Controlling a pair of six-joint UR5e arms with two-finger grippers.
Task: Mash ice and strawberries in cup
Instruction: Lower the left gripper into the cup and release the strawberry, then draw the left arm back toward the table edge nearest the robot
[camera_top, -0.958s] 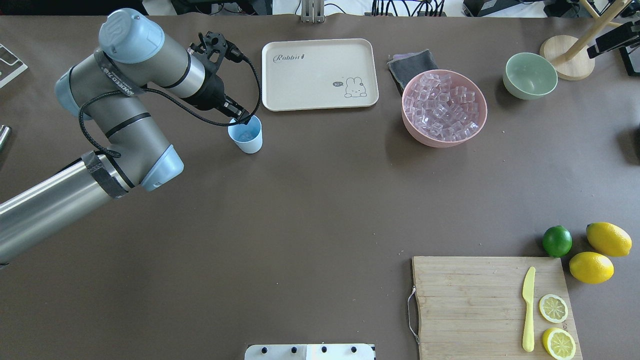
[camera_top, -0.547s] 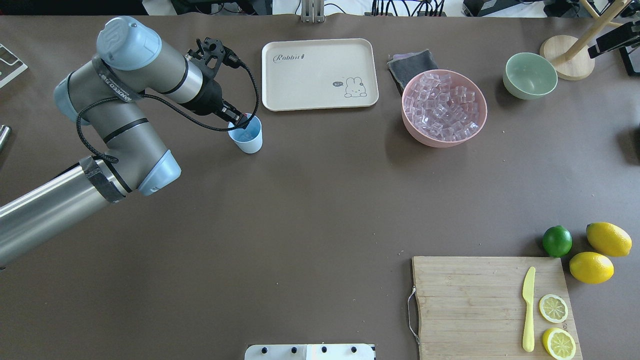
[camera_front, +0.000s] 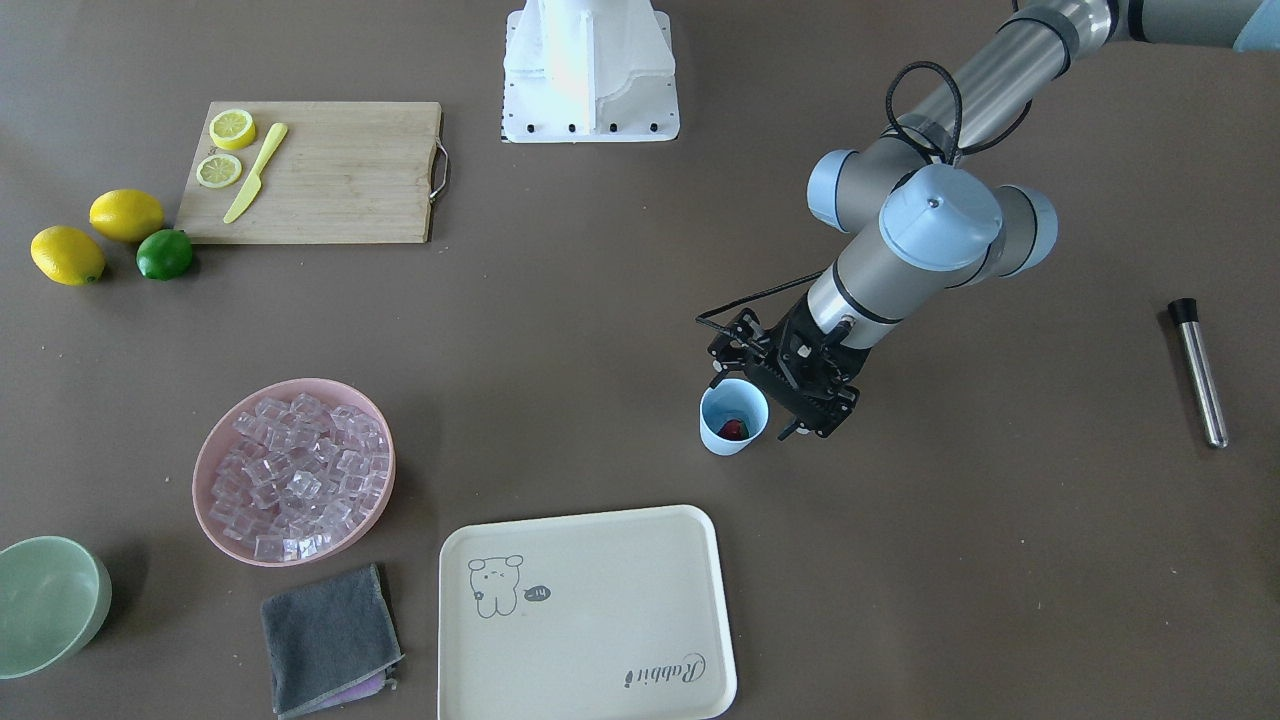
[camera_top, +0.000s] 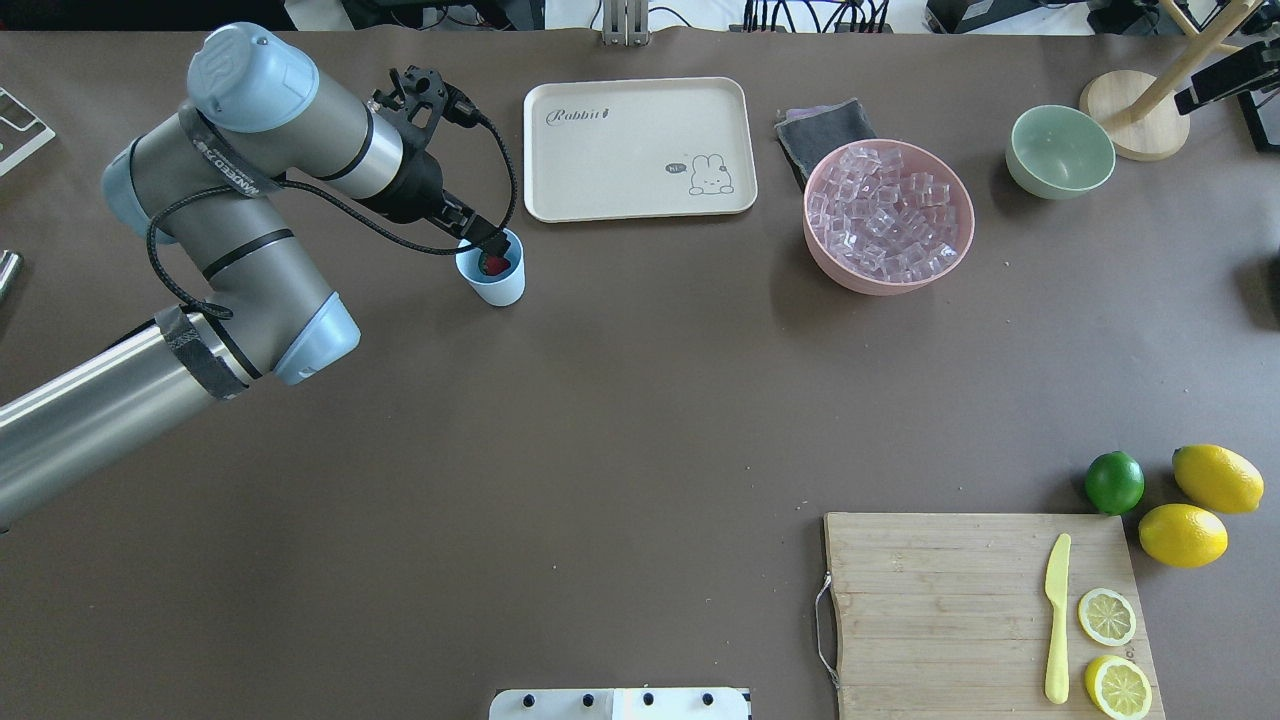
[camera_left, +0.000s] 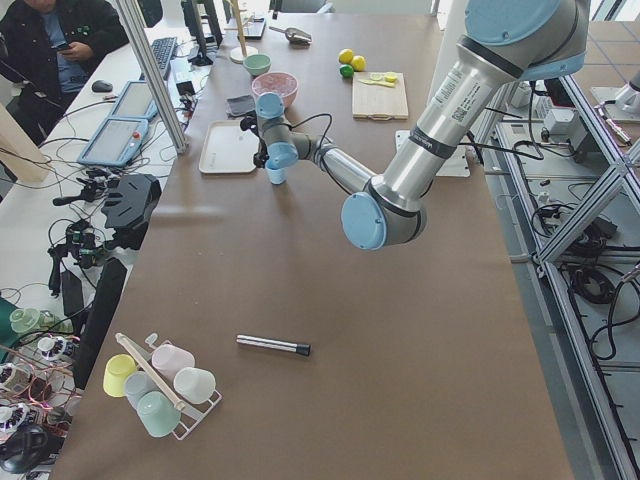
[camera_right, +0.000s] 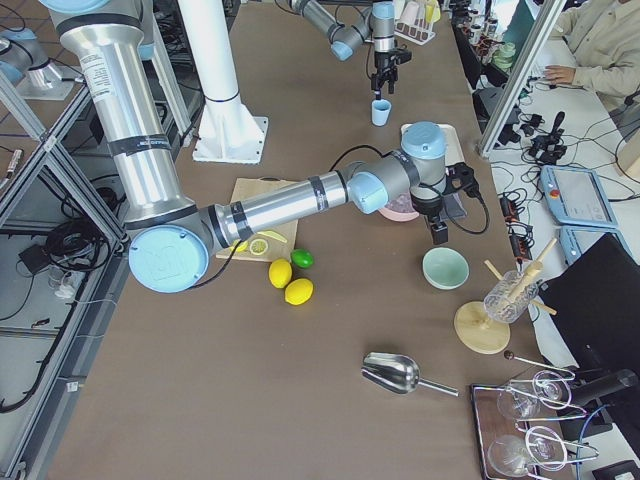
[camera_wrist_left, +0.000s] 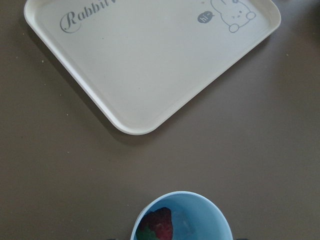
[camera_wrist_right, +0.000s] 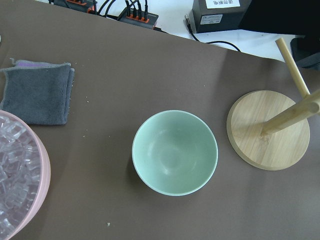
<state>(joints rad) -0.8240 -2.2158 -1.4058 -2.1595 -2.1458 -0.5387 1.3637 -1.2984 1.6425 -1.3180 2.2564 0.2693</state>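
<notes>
Counter (camera_top: 640, 400) check: strawberry (camera_top: 495, 265) in cup (camera_top: 497, 290)

Found the strawberry lying inside the cup, ice (camera_top: 888, 210) heaped in the pink bowl (camera_top: 868, 283) well apart. Saw left jaws spread, empty, at the cup's rim. Saw right jaws empty; could not tell whether open or closed.

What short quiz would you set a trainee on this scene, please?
1. True or false: the ice cubes are already in the pale-blue cup.
2. What lies inside the cup? A a lime; B a strawberry; C a whole lemon.
3. Name the tool lying on the cutting board beside the two lemon slices.
Key: 1 false, they lie in the pink bowl; 2 B; 3 the yellow knife.
</notes>
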